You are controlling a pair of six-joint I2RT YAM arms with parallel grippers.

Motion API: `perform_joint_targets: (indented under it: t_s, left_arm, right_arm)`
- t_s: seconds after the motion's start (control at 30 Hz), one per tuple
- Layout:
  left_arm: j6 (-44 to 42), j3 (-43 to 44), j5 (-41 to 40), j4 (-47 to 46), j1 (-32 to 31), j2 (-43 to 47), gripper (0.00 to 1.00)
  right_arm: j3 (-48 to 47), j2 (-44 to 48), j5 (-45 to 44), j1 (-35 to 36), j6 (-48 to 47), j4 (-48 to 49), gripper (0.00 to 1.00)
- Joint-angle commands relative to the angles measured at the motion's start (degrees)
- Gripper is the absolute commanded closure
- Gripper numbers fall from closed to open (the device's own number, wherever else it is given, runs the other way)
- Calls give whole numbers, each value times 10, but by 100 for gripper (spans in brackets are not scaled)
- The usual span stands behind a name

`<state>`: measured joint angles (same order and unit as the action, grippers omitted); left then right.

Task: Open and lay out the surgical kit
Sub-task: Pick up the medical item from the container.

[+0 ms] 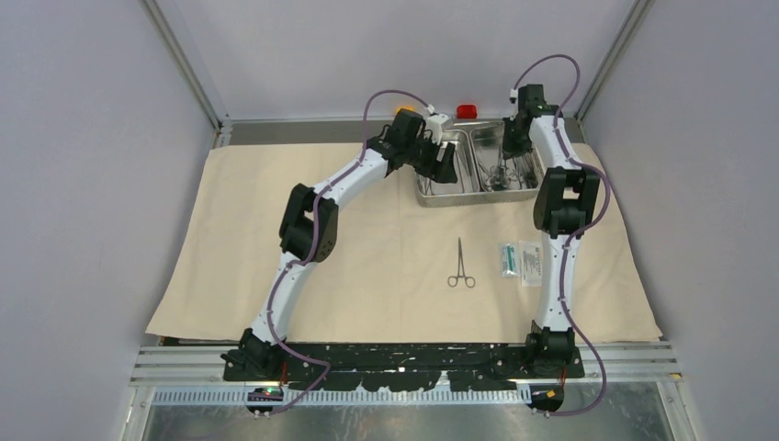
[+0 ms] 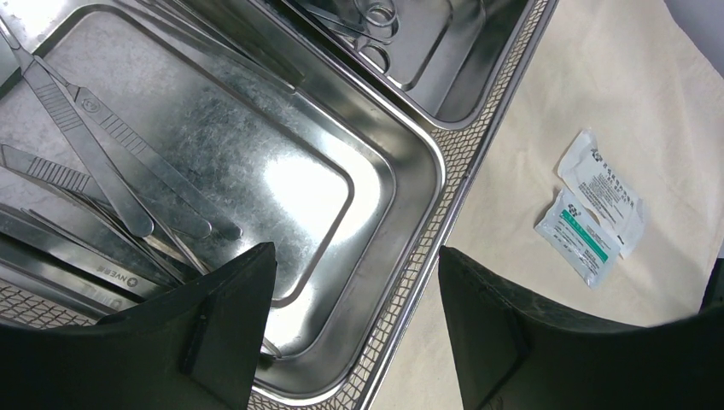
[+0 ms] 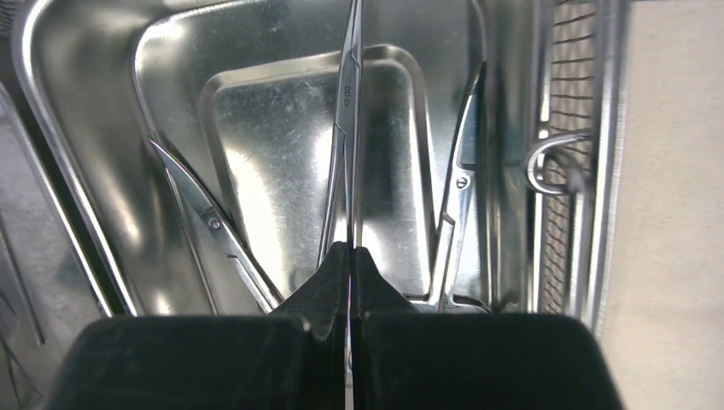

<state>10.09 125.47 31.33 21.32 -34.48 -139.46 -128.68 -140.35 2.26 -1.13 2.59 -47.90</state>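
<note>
One clamp (image 3: 351, 128), squeezed in the right pincer (image 3: 350, 260), juts over tray (image 3: 102, 128) (left pincer (image 2: 355, 256) agape).

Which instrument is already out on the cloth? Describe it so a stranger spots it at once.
Take the big beige cloth, then the steel tray at its far edge. Just nearer than the tray, a slim ring-handled clamp lies alone on the cloth, rings toward the near edge. Its neighbours, two packets to its right, are flat, white and teal, not metal.
</note>
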Motion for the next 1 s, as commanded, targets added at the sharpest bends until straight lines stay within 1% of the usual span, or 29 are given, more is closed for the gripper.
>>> perform_joint_targets:
  t_s: [0.0, 0.33, 0.53, 0.77, 0.87, 0.97]
  left_arm:
    - [1, 25, 10, -5, 3, 26, 28]
    - [8, 35, 13, -5, 2, 23, 28]
    - [-1, 25, 10, 4, 4, 37, 28]
    - [-4, -6, -6, 12, 10, 69, 28]
    - [-10, -29, -21, 15, 16, 90, 28]
    - [-16, -57, -37, 17, 22, 119, 28]
  right_arm:
    - [-8, 70, 7, -1, 9, 28, 100]
    - [-1, 90, 23, -1, 12, 28, 100]
    - [22, 128, 38, 0, 20, 34, 100]
    - [104, 197, 40, 11, 31, 51, 100]
    - [161, 241, 40, 11, 42, 69, 99]
    - [237, 293, 32, 37, 51, 88, 99]
